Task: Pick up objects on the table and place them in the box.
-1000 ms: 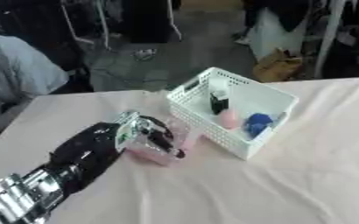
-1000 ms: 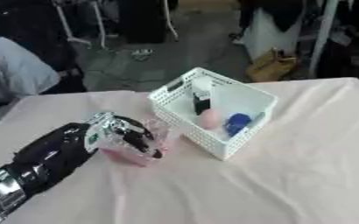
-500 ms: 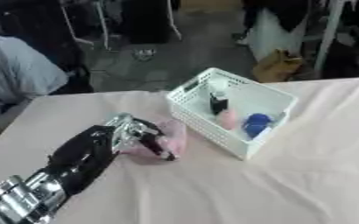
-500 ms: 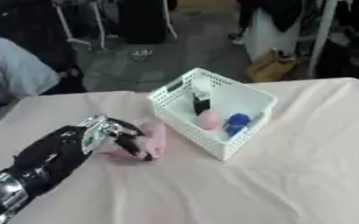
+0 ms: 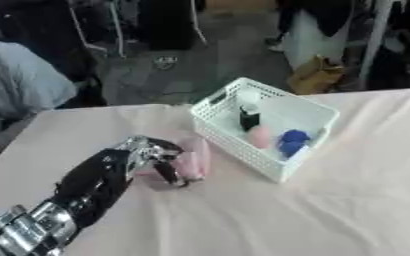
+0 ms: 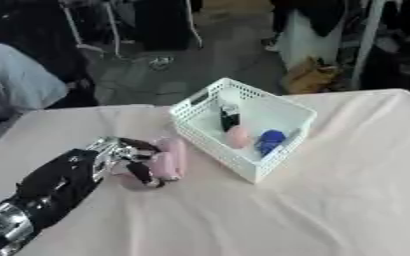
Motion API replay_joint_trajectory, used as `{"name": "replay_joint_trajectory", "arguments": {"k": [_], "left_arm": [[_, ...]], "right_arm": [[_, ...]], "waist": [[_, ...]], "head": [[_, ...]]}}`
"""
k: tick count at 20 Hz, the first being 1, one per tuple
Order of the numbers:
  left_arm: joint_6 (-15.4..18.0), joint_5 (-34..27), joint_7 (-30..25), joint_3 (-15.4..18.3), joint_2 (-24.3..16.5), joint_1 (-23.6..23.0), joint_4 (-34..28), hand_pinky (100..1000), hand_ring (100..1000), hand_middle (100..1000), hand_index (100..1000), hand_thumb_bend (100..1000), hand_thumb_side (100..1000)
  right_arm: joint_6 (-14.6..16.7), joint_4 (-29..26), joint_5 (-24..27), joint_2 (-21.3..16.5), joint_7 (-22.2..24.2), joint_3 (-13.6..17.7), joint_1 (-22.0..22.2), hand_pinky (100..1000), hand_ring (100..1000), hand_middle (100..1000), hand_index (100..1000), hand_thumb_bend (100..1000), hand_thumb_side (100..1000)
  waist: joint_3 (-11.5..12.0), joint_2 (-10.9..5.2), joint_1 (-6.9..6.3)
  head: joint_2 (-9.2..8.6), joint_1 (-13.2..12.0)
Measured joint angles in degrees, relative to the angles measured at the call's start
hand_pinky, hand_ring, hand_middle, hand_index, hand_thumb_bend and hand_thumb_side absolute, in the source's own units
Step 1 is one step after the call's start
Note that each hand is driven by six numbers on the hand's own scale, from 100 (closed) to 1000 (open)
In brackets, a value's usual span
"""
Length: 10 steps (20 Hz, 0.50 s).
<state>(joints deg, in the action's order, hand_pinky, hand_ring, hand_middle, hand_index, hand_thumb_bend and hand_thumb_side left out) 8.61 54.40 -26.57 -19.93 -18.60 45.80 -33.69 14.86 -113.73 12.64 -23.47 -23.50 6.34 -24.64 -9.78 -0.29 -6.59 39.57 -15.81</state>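
Box (image 5: 313, 117), white mesh, sits at my one o'clock holding a dark bottle (image 5: 248, 119), pink (image 5: 259, 136) and blue (image 5: 291, 141) items. My left hand (image 5: 147, 155) curls round a pink object (image 5: 192, 159) at nearly twelve o'clock, just beside the wall; lifting low, I risk clipping the rim.

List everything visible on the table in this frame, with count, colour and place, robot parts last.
Tablecloth: one, pale pink, covering the table.
Basket: one, white, slotted, centre of the table, far side.
Dark bottle: one, black with a pale top, inside the basket.
Pink thing: one, rounded, inside the basket.
Blue thing: one, inside the basket, right of the pink thing.
Pink object: one, on the cloth just left of the basket.
Left hand: one, black and silver, fingers curled on the pink object.
Right hand: not in view.
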Motion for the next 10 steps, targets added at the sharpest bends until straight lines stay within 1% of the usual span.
{"name": "replay_joint_trajectory", "arguments": {"k": [1, 2, 3, 4, 5, 6, 7, 8, 9, 10], "left_arm": [[0.4, 0.2, 0.8, 0.0, 0.0, -0.2, 0.0, 100, 100, 266, 473, 411, 399], [0.7, 0.4, 1.6, -0.1, 0.1, -0.3, 0.0, 100, 100, 203, 420, 357, 375], [0.9, 0.6, 2.5, -0.2, 0.1, -0.4, 0.0, 100, 100, 170, 394, 339, 360], [1.1, 0.7, 3.4, -0.4, 0.2, -0.5, 0.0, 100, 100, 170, 394, 339, 360], [1.1, 0.7, 4.1, -0.4, 0.2, -0.6, 0.0, 100, 100, 100, 325, 215, 373], [1.0, 0.8, 4.8, -0.5, 0.3, -0.7, 0.0, 100, 100, 100, 285, 236, 401], [0.8, 0.8, 5.6, -0.6, 0.4, -0.8, 0.0, 100, 100, 100, 263, 228, 404], [0.5, 0.8, 6.2, -0.7, 0.4, -0.9, 0.0, 100, 100, 100, 263, 228, 404], [0.3, 0.8, 6.7, -0.7, 0.5, -1.0, 0.0, 100, 100, 100, 180, 153, 426], [-0.1, 0.8, 7.2, -0.7, 0.6, -1.0, 0.0, 100, 100, 100, 160, 149, 387]], "right_arm": [[0.0, 0.0, 0.0, 0.0, 0.0, 0.0, 0.0, 826, 886, 747, 729, 100, 699], [0.0, 0.0, 0.0, 0.0, 0.0, 0.0, 0.0, 826, 886, 747, 729, 100, 697], [0.0, 0.0, 0.0, 0.0, 0.0, 0.0, 0.0, 825, 886, 747, 729, 100, 698], [0.0, 0.0, 0.0, 0.0, 0.0, 0.0, 0.0, 825, 886, 747, 729, 100, 698], [0.0, 0.0, 0.0, 0.0, 0.0, 0.0, 0.0, 826, 886, 747, 729, 100, 698], [0.0, 0.0, 0.0, 0.0, 0.0, 0.0, 0.0, 826, 886, 747, 729, 100, 694], [0.0, 0.0, 0.0, 0.0, 0.0, 0.0, 0.0, 826, 886, 747, 728, 100, 693], [-0.1, 0.0, 0.0, 0.0, 0.0, 0.0, 0.0, 826, 886, 747, 728, 100, 693], [-0.1, 0.0, 0.0, 0.0, 0.0, 0.0, 0.0, 825, 886, 746, 723, 100, 693], [-0.1, 0.0, 0.0, 0.0, 0.0, 0.0, 0.0, 825, 886, 745, 721, 100, 694]], "waist": [[0.0, 0.0, 0.0], [0.0, 0.0, 0.0], [0.0, 0.0, 0.0], [0.0, 0.0, 0.0], [0.0, 0.0, 0.0], [0.0, 0.0, 0.0], [0.0, 0.0, 0.0], [0.0, 0.0, 0.0], [0.0, 0.0, 0.0], [0.0, -0.02, 0.0]], "head": [[0.0, 0.0], [0.0, 0.0], [0.0, 0.0], [0.0, 0.0], [-0.01, 0.0], [-0.01, 0.0], [-0.02, 0.0], [-0.02, 0.0], [-0.02, 0.1], [-0.02, 0.1]]}}
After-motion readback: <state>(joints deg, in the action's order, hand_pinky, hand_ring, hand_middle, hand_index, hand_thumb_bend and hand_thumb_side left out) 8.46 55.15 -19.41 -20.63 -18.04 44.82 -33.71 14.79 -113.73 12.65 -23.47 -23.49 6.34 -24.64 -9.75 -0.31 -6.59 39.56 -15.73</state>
